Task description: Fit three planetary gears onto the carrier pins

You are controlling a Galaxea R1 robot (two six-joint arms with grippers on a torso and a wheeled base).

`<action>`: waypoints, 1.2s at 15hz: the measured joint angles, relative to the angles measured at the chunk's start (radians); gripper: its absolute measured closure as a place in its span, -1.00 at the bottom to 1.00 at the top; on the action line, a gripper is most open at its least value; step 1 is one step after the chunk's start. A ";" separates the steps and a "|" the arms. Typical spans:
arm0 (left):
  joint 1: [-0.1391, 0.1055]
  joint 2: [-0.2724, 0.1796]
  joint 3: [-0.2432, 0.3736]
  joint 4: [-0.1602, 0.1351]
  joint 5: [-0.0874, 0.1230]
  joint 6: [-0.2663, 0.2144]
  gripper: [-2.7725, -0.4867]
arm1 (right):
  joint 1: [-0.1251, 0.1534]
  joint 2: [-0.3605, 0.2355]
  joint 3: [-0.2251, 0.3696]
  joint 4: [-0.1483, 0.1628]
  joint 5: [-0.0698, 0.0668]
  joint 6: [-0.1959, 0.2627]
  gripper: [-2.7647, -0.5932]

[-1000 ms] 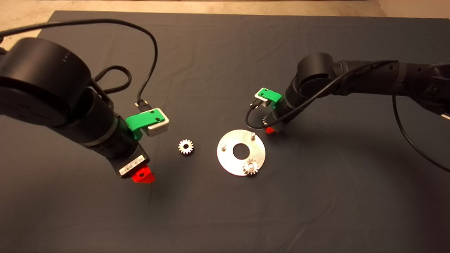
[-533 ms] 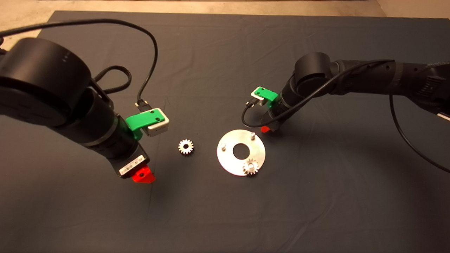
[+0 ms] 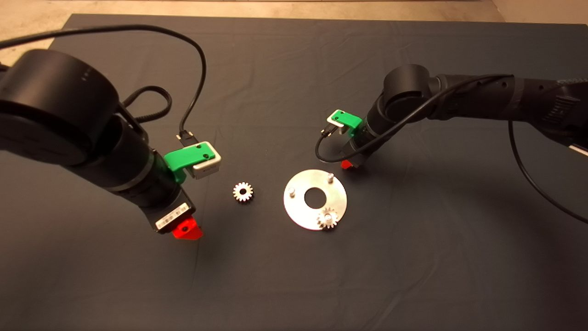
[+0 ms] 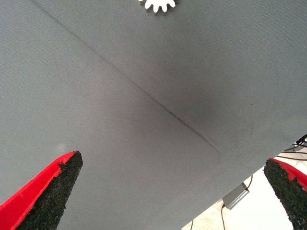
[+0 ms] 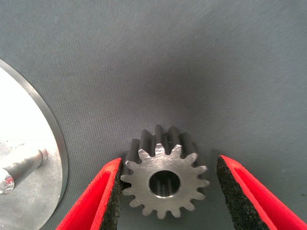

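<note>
The silver disc point(image 3: 301, 212) lies mid-mat with its carrier pins upright. One planetary gear point(image 3: 327, 218) sits on the near pin, while two pins point(image 3: 291, 191) point(image 3: 330, 176) stand bare. A second gear point(image 3: 242, 191) lies loose on the mat left of the disc. My right gripper point(image 3: 347, 164) hovers low just beyond the disc's far edge, open, straddling a third gear point(image 5: 165, 179). One pad touches that gear and a small gap shows at the other. My left gripper point(image 3: 186, 230) hangs open to the left of the loose gear point(image 4: 157, 5), holding nothing.
The disc's rim point(image 5: 50, 143) and one pin point(image 5: 21, 163) lie close beside the right gripper's fingers. A black cable point(image 3: 193, 69) loops over the left arm. Bare floor point(image 3: 275, 7) shows past the mat's far edge.
The right gripper has shifted slightly left and away along the disc's far edge, covering the gear there in the head view. The left arm, loose gear and disc have not moved.
</note>
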 joint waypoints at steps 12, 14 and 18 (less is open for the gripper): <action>0.000 -0.005 0.000 0.000 0.000 0.000 -0.99 | 0.004 -0.004 0.000 0.000 0.000 -0.007 0.40; 0.000 -0.006 0.000 0.000 0.000 0.000 -0.99 | 0.004 -0.004 0.000 0.000 -0.001 -0.007 0.40; 0.000 -0.010 0.000 0.000 0.000 0.000 -0.99 | 0.004 -0.003 0.000 0.000 -0.003 -0.007 0.38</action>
